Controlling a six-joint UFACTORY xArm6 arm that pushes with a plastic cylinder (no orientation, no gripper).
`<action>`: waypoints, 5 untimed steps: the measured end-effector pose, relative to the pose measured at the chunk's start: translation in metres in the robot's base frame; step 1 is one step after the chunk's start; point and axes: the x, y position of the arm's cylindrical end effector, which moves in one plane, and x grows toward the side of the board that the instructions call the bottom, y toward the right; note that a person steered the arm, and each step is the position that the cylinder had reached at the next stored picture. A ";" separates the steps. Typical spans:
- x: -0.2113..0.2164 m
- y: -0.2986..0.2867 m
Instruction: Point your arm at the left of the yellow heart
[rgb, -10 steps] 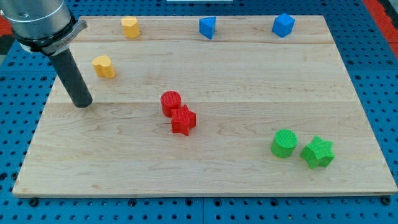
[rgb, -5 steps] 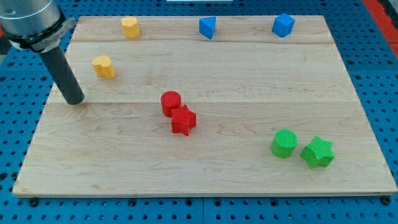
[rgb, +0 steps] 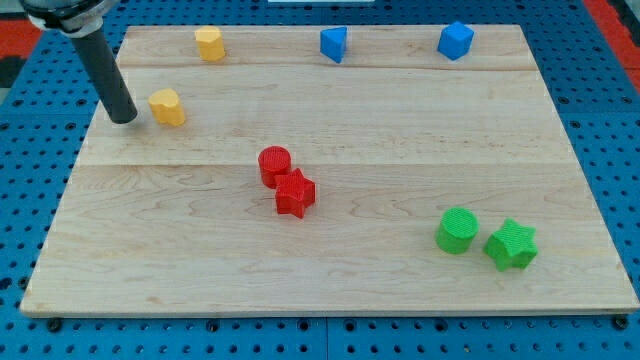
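Note:
The yellow heart (rgb: 167, 106) lies on the wooden board (rgb: 400, 140) near its upper left. My tip (rgb: 124, 118) rests on the board just to the view's left of the heart, a small gap apart from it. The dark rod rises from the tip up and to the left, out of the view's top. A second yellow block (rgb: 209, 44), its shape unclear, sits at the board's top edge, up and right of the heart.
A blue block (rgb: 334, 44) and a blue cube-like block (rgb: 455, 40) sit along the top edge. A red cylinder (rgb: 274, 165) touches a red star (rgb: 295, 194) mid-board. A green cylinder (rgb: 457, 230) and a green star (rgb: 512, 245) sit at lower right.
My tip has moved toward the view's top, from below-left of the yellow heart to level with it on its left. No block has moved.

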 end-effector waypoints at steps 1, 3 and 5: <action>-0.005 0.019; 0.025 0.029; 0.036 0.061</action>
